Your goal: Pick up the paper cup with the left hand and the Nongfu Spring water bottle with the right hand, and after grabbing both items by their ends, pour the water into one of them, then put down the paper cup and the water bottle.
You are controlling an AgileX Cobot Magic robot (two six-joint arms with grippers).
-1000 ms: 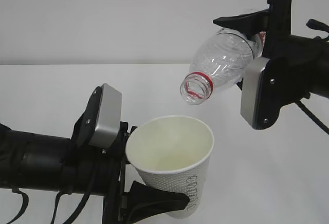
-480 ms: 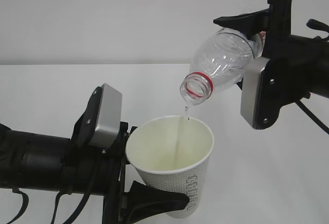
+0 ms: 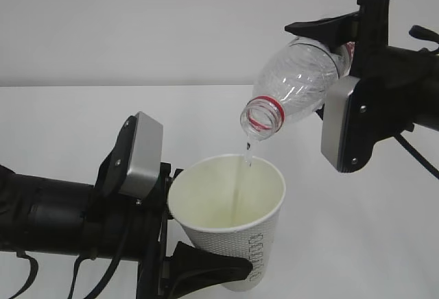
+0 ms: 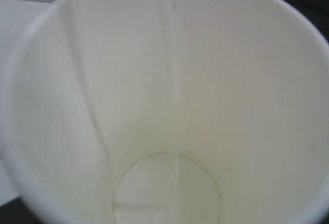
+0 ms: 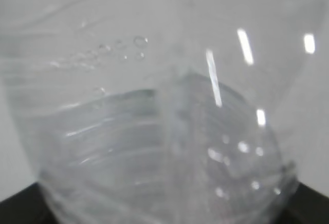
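While the right hand [image 3: 343,66] holds the Nongfu Spring water bottle [image 3: 291,86], a clear ribbed plastic bottle with a red neck ring, its black fingers [image 3: 322,26] are clamped across the bottle's rear portion, one above and the other hidden behind the silver-grey plate. The bottle is tilted mouth-down, with the open neck projecting forward and below those fingers. A thin transparent stream of water [image 3: 245,153] leaves the neck and falls into the paper cup [image 3: 230,213], a small white dotted cup with a cream interior and grey lettering. The left hand [image 3: 185,244] grips the cup at its lower part: one black curved finger [image 3: 206,268] presses the front wall (the opposite finger is hidden). The cup stands upright above the white tabletop [image 3: 357,244], directly below the bottle mouth, not touching it. In the left wrist view, the stream [image 4: 176,106] runs down to the cup floor.
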